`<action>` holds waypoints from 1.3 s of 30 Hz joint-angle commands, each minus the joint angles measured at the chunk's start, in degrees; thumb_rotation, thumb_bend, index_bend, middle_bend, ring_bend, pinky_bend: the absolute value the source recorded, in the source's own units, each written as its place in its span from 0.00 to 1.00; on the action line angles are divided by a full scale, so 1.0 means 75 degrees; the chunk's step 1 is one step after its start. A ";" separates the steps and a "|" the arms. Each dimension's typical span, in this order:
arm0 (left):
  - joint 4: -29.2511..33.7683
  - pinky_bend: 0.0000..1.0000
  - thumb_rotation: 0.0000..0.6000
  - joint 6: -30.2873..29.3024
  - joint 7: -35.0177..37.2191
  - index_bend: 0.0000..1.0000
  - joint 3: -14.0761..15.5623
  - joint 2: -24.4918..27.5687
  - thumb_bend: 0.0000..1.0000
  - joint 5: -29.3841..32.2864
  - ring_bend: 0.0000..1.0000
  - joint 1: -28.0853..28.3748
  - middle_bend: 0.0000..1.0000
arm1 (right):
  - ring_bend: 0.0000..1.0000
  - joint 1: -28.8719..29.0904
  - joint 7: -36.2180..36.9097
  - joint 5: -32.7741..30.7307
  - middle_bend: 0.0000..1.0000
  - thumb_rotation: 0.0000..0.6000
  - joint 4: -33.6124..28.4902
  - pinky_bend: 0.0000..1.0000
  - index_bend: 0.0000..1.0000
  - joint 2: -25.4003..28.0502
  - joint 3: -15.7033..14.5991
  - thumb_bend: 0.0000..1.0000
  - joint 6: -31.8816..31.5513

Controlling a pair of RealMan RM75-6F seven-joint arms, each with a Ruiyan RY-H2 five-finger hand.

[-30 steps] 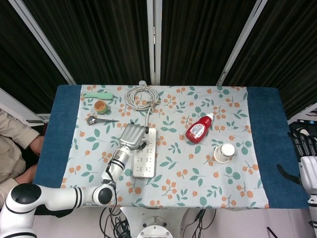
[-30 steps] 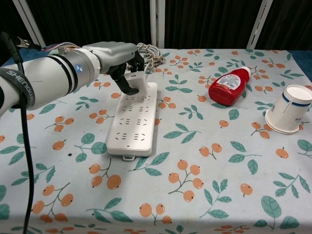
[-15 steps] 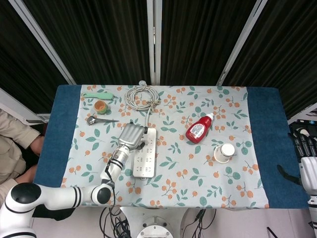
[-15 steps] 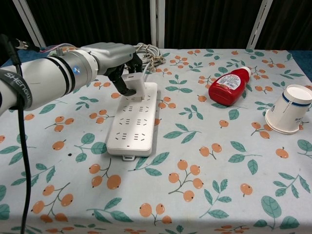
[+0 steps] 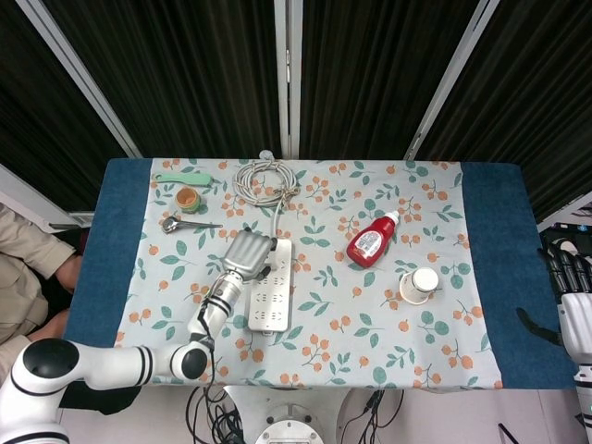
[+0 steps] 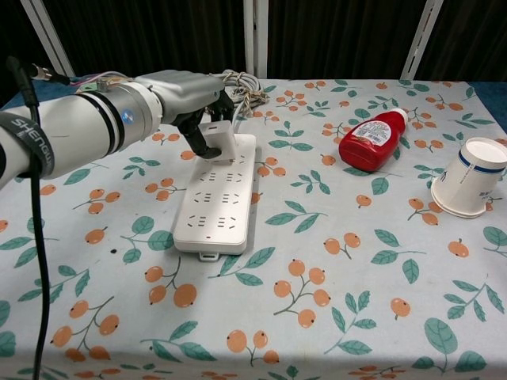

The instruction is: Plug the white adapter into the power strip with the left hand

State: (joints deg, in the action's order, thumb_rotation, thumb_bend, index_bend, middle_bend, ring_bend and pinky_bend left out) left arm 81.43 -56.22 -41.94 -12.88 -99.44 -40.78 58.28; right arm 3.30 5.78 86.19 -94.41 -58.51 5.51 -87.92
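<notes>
The white power strip [image 6: 218, 194] [image 5: 270, 296] lies lengthwise on the floral cloth, left of centre. My left hand [image 6: 192, 99] [image 5: 248, 252] hovers over its far end and grips the white adapter [image 6: 219, 138], which stands tilted on the strip's far sockets. The frames do not show whether its pins are seated. My right hand [image 5: 575, 305] hangs off the table's right edge in the head view, nearly straight fingers holding nothing.
A coiled white cable [image 5: 265, 180] lies behind the strip. A red sauce bottle [image 6: 372, 139] lies and an upside-down paper cup [image 6: 469, 176] stands to the right. A green tool [image 5: 183, 178], small orange cup [image 5: 188, 198] and metal utensil [image 5: 185, 223] sit far left.
My left hand has eased the adapter slightly down and tilted it a little. The right hand has not moved.
</notes>
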 commanded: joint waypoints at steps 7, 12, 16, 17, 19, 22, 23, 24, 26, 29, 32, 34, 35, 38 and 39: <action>-0.0026 0.32 1.00 0.0133 -0.0638 0.74 0.0119 0.0069 0.40 0.0329 0.65 0.0349 0.83 | 0.00 -0.0022 -0.0001 -0.0004 0.00 1.00 0.0009 0.00 0.00 -0.0014 -0.0005 0.16 -0.0022; 0.0074 0.32 1.00 0.0097 -0.1140 0.79 0.0135 0.0097 0.43 0.0613 0.71 0.0622 0.89 | 0.00 -0.0037 -0.0003 0.0005 0.00 1.00 0.0011 0.00 0.00 -0.0019 -0.0004 0.16 -0.0051; 0.0086 0.32 1.00 0.0083 -0.1474 0.82 0.0147 0.0080 0.45 0.0896 0.75 0.0819 0.93 | 0.00 -0.0067 0.0026 -0.0010 0.00 1.00 0.0031 0.00 0.00 -0.0022 -0.0010 0.16 -0.0076; 0.0080 0.32 1.00 0.0087 -0.1560 0.83 0.0148 0.0071 0.45 0.0995 0.75 0.0869 0.94 | 0.00 -0.0075 0.0038 -0.0013 0.00 1.00 0.0040 0.00 0.00 -0.0024 -0.0011 0.16 -0.0084; 0.0061 0.32 1.00 0.0090 -0.1700 0.83 0.0133 0.0047 0.45 0.1204 0.76 0.0971 0.94 | 0.00 -0.0094 0.0070 -0.0014 0.00 1.00 0.0061 0.00 0.00 -0.0027 -0.0015 0.16 -0.0104; 0.0011 0.32 1.00 0.0088 -0.1803 0.83 0.0119 0.0007 0.46 0.1419 0.76 0.1076 0.95 | 0.00 -0.0120 0.0112 -0.0020 0.00 1.00 0.0095 0.00 0.00 -0.0029 -0.0012 0.16 -0.0139; -0.0005 0.32 1.00 0.0082 -0.1838 0.83 0.0119 -0.0004 0.46 0.1491 0.76 0.1112 0.95 | 0.00 -0.0127 0.0130 -0.0021 0.00 1.00 0.0110 0.00 0.00 -0.0033 -0.0011 0.16 -0.0149; -0.0015 0.32 1.00 0.0075 -0.1862 0.84 0.0118 -0.0012 0.46 0.1544 0.76 0.1137 0.95 | 0.00 -0.0130 0.0142 -0.0019 0.00 1.00 0.0121 0.00 0.00 -0.0036 -0.0012 0.16 -0.0152; -0.0022 0.31 1.00 0.0061 -0.1892 0.84 0.0116 -0.0023 0.46 0.1638 0.77 0.1178 0.95 | 0.00 -0.0136 0.0167 -0.0019 0.00 1.00 0.0145 0.00 0.00 -0.0042 -0.0013 0.16 -0.0154; -0.0044 0.31 1.00 0.0037 -0.1952 0.84 0.0153 -0.0052 0.46 0.1732 0.77 0.1239 0.95 | 0.00 -0.0149 0.0207 -0.0023 0.00 1.00 0.0178 0.00 0.00 -0.0050 -0.0010 0.16 -0.0169; -0.0071 0.31 1.00 0.0006 -0.1970 0.84 0.0174 -0.0100 0.46 0.1800 0.77 0.1284 0.95 | 0.00 -0.0158 0.0236 -0.0021 0.00 1.00 0.0208 0.00 0.00 -0.0063 -0.0008 0.16 -0.0179; -0.0094 0.31 1.00 -0.0008 -0.1979 0.84 0.0186 -0.0126 0.46 0.1830 0.77 0.1315 0.95 | 0.00 -0.0159 0.0250 -0.0020 0.00 1.00 0.0226 0.00 0.00 -0.0071 -0.0010 0.16 -0.0174; -0.0106 0.31 1.00 -0.0014 -0.1979 0.84 0.0190 -0.0138 0.46 0.1836 0.77 0.1327 0.95 | 0.00 -0.0161 0.0252 -0.0022 0.00 1.00 0.0231 0.00 0.00 -0.0073 -0.0012 0.16 -0.0170; -0.0134 0.30 1.00 -0.0039 -0.1971 0.84 0.0218 -0.0170 0.46 0.1838 0.77 0.1349 0.95 | 0.00 -0.0165 0.0262 -0.0030 0.00 1.00 0.0236 0.00 0.00 -0.0075 -0.0009 0.16 -0.0167; -0.0150 0.30 1.00 -0.0039 -0.1963 0.84 0.0227 -0.0183 0.46 0.1848 0.77 0.1354 0.95 | 0.00 -0.0168 0.0259 -0.0029 0.00 1.00 0.0238 0.00 0.00 -0.0076 -0.0008 0.16 -0.0172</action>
State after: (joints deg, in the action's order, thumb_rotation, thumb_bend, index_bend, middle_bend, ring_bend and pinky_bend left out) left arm 80.34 -56.51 -56.68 -11.22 -100.79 -26.95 68.42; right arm 2.04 7.73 85.97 -92.63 -59.08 5.44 -89.20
